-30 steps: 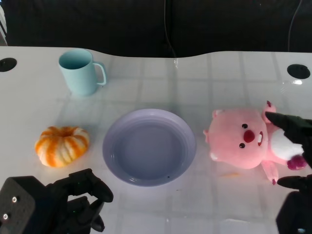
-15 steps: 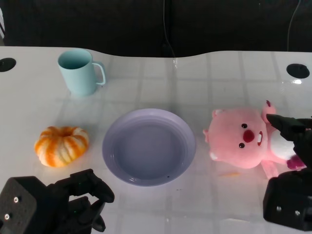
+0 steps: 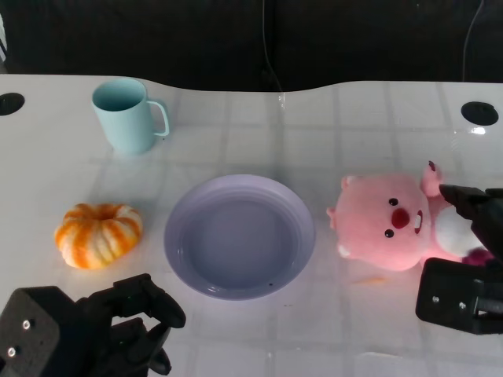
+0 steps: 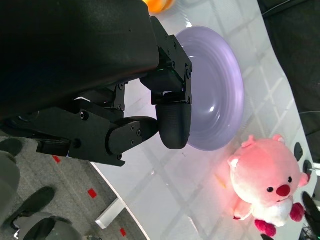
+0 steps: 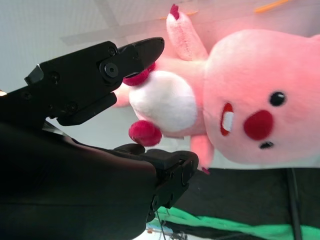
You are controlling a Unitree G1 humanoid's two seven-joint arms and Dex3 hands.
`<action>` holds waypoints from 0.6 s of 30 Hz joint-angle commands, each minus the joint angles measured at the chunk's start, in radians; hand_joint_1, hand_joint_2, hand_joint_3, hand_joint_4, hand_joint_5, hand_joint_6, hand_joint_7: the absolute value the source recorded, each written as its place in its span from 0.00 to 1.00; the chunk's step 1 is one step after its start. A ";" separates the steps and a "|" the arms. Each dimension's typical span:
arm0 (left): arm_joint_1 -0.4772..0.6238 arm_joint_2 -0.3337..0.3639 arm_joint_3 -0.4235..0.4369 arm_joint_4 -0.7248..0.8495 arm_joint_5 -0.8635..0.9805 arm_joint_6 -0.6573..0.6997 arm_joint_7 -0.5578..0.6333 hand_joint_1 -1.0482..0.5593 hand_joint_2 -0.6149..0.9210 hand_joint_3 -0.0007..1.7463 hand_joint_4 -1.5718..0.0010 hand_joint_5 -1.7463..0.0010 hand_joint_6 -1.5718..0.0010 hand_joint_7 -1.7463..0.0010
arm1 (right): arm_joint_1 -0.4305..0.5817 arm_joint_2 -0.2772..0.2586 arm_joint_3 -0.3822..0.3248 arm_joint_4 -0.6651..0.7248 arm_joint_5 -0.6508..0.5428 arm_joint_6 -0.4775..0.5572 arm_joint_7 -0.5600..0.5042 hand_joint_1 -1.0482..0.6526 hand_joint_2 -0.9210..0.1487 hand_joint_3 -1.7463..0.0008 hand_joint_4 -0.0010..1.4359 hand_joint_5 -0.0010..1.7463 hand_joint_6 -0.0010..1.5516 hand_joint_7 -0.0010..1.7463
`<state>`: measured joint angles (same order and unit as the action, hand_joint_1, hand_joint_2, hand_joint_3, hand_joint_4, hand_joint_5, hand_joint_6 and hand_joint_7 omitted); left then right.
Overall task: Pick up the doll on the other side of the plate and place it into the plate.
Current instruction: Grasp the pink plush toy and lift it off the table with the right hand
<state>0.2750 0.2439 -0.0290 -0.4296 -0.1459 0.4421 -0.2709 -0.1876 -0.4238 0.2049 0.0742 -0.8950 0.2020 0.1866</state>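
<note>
Head view: plate (image 3: 240,236) without contents

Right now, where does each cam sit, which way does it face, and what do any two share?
Head view: high on the robot, looking down at the table; both hands show, left hand and right hand.
Left wrist view: behind the left hand, facing across the plate to the doll.
Right wrist view: behind the right hand, close on the doll's belly.
All three share the doll; head and left wrist views share the plate.
</note>
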 commanded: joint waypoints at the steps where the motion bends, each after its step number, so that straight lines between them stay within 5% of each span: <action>1: 0.007 0.006 0.007 -0.004 0.009 -0.002 0.008 0.56 1.00 0.33 0.61 0.09 0.64 0.19 | -0.049 -0.013 0.026 0.078 0.005 -0.002 -0.019 0.41 0.17 1.00 0.07 0.14 0.17 0.00; 18: 0.037 0.004 -0.004 -0.038 0.030 0.003 0.019 0.55 0.93 0.41 0.58 0.12 0.60 0.23 | -0.243 0.035 0.159 0.500 0.069 -0.047 -0.123 0.36 0.11 0.99 0.13 0.09 0.20 0.01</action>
<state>0.3016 0.2358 -0.0382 -0.4560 -0.1255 0.4595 -0.2542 -0.4282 -0.3944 0.3488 0.5218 -0.8423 0.1589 0.0557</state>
